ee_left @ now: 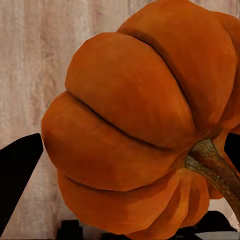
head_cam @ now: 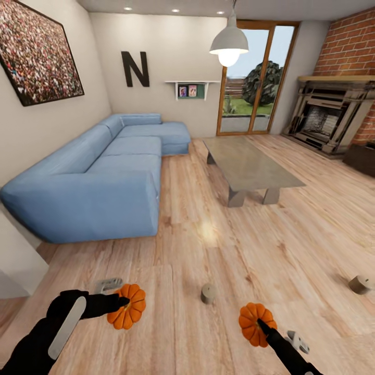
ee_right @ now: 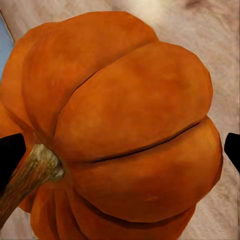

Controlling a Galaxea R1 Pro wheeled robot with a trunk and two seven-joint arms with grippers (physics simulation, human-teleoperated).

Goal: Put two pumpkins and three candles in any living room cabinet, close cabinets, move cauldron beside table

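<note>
Each of my grippers is shut on one of the two orange ribbed pumpkins, held just above the wood floor. The left gripper [head_cam: 121,302] holds the left pumpkin [head_cam: 127,307] [ee_left: 130,140], with a dark finger [ee_left: 17,172] beside it. On the right, the other pumpkin [head_cam: 254,320] [ee_right: 125,130] sits in the right gripper [head_cam: 260,326], with a fingertip [ee_right: 10,155] by its stem. Two beige candles lie on the floor: one candle [head_cam: 209,293] between the pumpkins, another candle [head_cam: 360,284] far right. The grey low table [head_cam: 250,165] stands mid-room. The cauldron is out of view.
A blue corner sofa [head_cam: 104,177] runs along the left wall. At the back right are a stone fireplace [head_cam: 328,114] and a dark brown low block [head_cam: 362,156] that I cannot identify. A glass door [head_cam: 255,78] is at the back.
</note>
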